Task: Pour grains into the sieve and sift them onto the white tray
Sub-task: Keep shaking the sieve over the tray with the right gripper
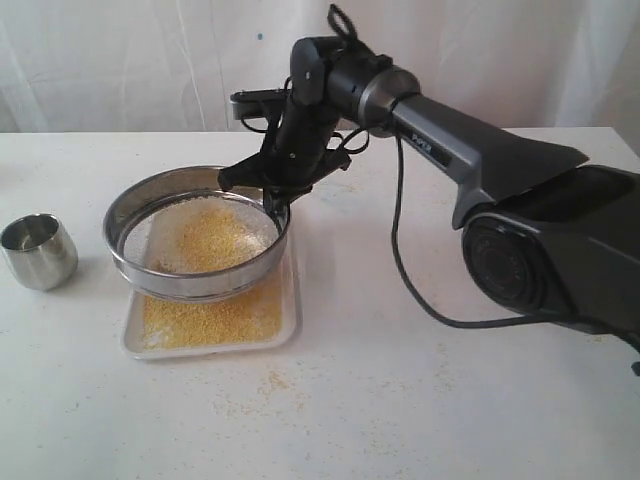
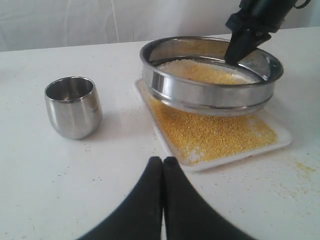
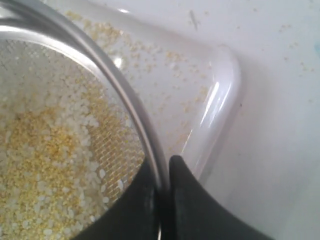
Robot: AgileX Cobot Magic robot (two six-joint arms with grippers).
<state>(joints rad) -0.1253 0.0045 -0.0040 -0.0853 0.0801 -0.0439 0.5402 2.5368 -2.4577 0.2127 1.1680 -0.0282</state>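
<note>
Right jaws clamped, arm (image 1: pixel 480 150) outstretched (left jaws pressed together).

On the bench (image 1: pixel 420 400), at left, a cup (image 1: pixel 38 250); to its right, a tray (image 1: pixel 220 349) with grains (image 1: pixel 210 320) on it. Over the tray, a sieve (image 1: pixel 190 280) with more grains inside, far-right rim pinched by the right hand (image 1: pixel 268 195). Stray grains before the tray.
</note>
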